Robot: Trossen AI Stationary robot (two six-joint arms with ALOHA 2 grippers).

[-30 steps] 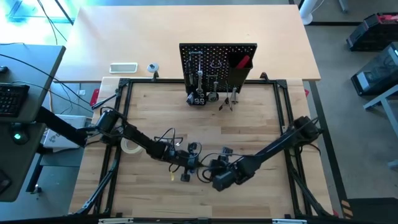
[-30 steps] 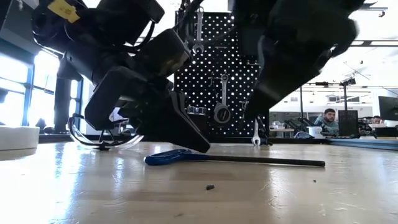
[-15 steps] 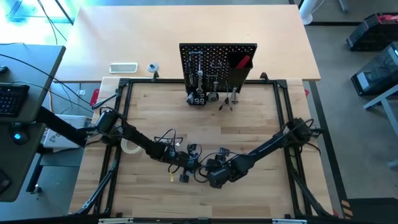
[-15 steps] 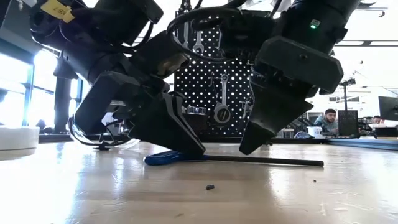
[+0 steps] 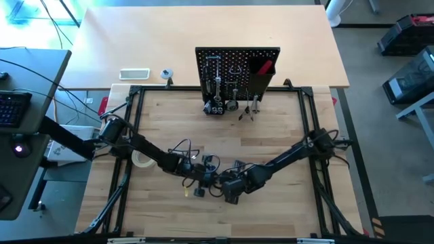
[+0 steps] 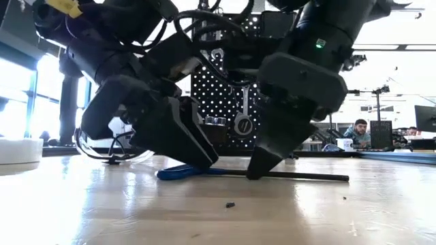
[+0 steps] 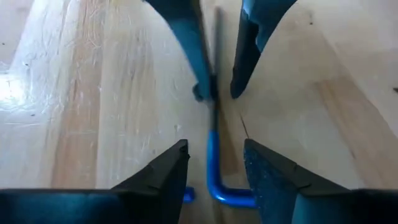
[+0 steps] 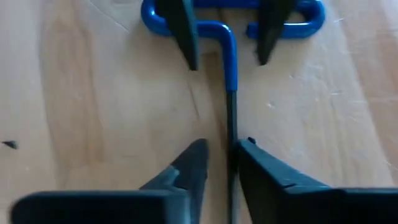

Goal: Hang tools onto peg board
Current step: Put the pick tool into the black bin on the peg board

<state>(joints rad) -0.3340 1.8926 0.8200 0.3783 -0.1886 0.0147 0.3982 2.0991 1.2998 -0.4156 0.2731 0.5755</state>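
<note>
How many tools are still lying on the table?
3: the tape roll at the left, the glasses near it, the hex key mid-table. Others may be hidden under the arms.

table: wood | on it: hex key, glasses, tape roll

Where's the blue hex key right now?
High view: the hex key lies flat on the table's near centre, between the left gripper and the right gripper.
</note>
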